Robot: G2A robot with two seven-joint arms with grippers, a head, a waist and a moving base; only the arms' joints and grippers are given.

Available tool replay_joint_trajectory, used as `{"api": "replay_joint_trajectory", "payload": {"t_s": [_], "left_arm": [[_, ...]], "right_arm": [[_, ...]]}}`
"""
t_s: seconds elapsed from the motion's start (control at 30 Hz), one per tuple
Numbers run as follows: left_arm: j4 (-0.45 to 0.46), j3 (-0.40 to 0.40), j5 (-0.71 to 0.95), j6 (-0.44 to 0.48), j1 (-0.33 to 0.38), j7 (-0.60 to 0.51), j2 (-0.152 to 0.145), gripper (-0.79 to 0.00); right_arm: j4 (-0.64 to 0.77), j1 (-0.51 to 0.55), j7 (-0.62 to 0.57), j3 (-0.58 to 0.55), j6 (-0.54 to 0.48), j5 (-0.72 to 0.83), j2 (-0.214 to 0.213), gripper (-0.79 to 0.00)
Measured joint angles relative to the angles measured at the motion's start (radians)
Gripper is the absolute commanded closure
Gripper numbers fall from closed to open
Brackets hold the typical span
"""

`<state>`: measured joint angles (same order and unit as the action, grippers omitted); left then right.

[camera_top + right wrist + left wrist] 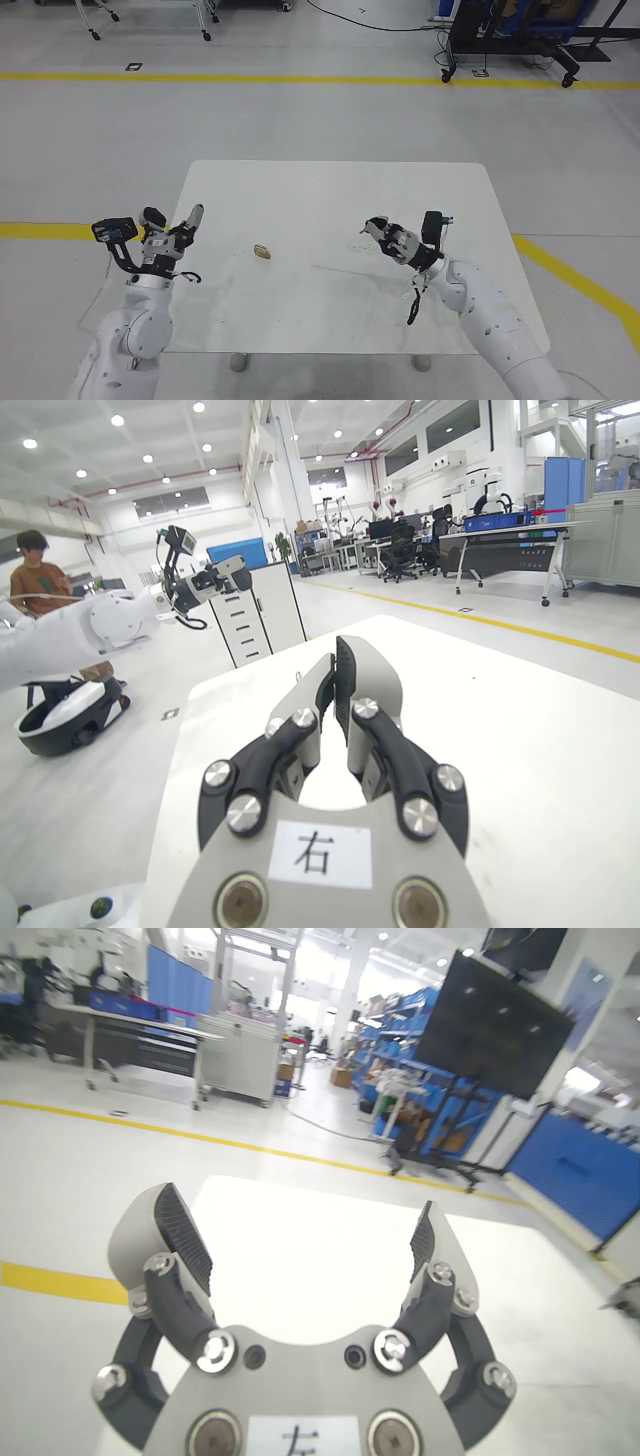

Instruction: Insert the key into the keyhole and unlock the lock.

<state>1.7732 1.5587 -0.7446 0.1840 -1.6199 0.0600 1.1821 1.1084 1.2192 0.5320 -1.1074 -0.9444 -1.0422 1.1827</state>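
- Left gripper (298,1202) spread wide, released, at the table's left edge.
- Right gripper (334,660) pinched closed above the white table (400,190), right side.
- Lock (261,251) lies on the tabletop between them, nearer the left.
- Yellow floor line (300,77) runs beyond the table.

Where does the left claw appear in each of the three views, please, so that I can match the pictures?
Top view: the left claw, open, at the white table's left edge.
Left wrist view: close up in the foreground, open, the table beyond it.
Right wrist view: farther off across the table, in front of a white drawer cabinet, at.
Shared landmark: the white table.
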Motion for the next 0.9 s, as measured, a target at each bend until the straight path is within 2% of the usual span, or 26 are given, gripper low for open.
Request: {"api": "replay_joint_trajectory", "payload": {"t_s": [0.1, 0.2, 0.5, 0.6, 0.67, 0.77, 0.9], "left_arm": [[-0.040, -0.070, 0.213, 0.068, 0.097, -0.102, 0.010, -0.785], [-0.068, -0.105, 0.282, 0.080, 0.167, -0.206, 0.012, -0.785], [-0.073, -0.106, 0.281, 0.079, 0.169, -0.213, 0.012, -0.785], [-0.133, -0.115, 0.335, 0.095, 0.169, -0.195, 0.017, -0.785], [-0.183, -0.131, 0.412, 0.144, 0.182, -0.190, 0.023, -0.785], [-0.257, -0.160, 0.575, 0.269, 0.209, -0.212, 0.031, -0.785], [-0.295, -0.203, 0.637, 0.432, 0.251, -0.345, 0.031, -0.785]], "right_arm": [[0.011, -0.011, -0.017, 0.023, 0.018, 0.068, 0.013, 0.000], [0.037, -0.011, -0.018, 0.019, 0.031, 0.116, 0.017, 0.000], [0.037, -0.011, -0.017, 0.018, 0.032, 0.116, 0.017, 0.000], [0.036, -0.006, -0.025, 0.023, 0.031, 0.124, 0.018, 0.000], [0.026, -0.001, -0.060, 0.042, 0.028, 0.166, 0.024, 0.000], [0.022, -0.006, -0.117, 0.065, 0.030, 0.272, 0.036, 0.000], [0.050, -0.010, -0.210, 0.078, 0.028, 0.416, 0.042, 0.000]]}}
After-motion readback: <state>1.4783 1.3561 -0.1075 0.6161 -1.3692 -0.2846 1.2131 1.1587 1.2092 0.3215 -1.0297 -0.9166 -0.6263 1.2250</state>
